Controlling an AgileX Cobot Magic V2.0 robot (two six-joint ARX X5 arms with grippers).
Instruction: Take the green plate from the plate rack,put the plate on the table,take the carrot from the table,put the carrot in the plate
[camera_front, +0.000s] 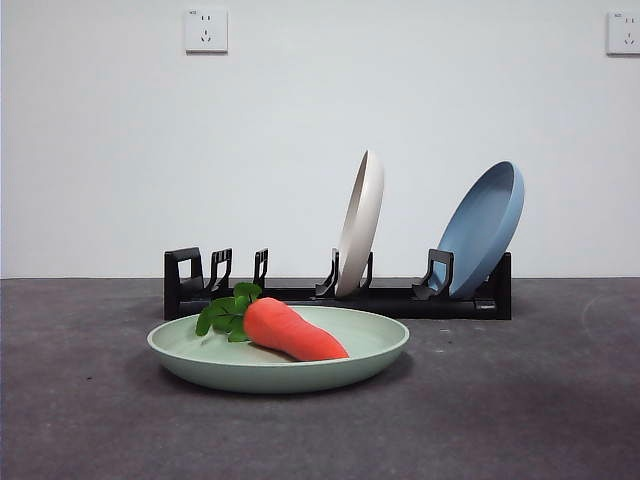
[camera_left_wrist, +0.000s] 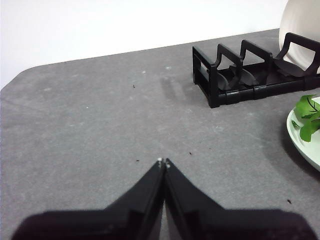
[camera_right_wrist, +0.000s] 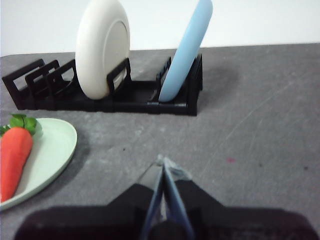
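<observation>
The green plate (camera_front: 370, 350) lies flat on the table (camera_front: 520, 410) in front of the plate rack (camera_front: 400, 298). The carrot (camera_front: 290, 329) lies in the plate, its leafy top toward the rack's empty end. In the right wrist view the plate (camera_right_wrist: 52, 145) and carrot (camera_right_wrist: 14, 160) show off to one side. My right gripper (camera_right_wrist: 163, 162) is shut and empty above bare table. My left gripper (camera_left_wrist: 162, 162) is shut too, well away from the plate's rim (camera_left_wrist: 302, 145) and from the rack (camera_left_wrist: 235, 75). Neither gripper appears in the front view.
A cream-beige plate (camera_front: 360, 222) stands upright in the rack's middle slots and a blue plate (camera_front: 485, 225) leans at its right end. The rack's left slots hold nothing. Two wall sockets (camera_front: 205, 30) sit on the white wall behind.
</observation>
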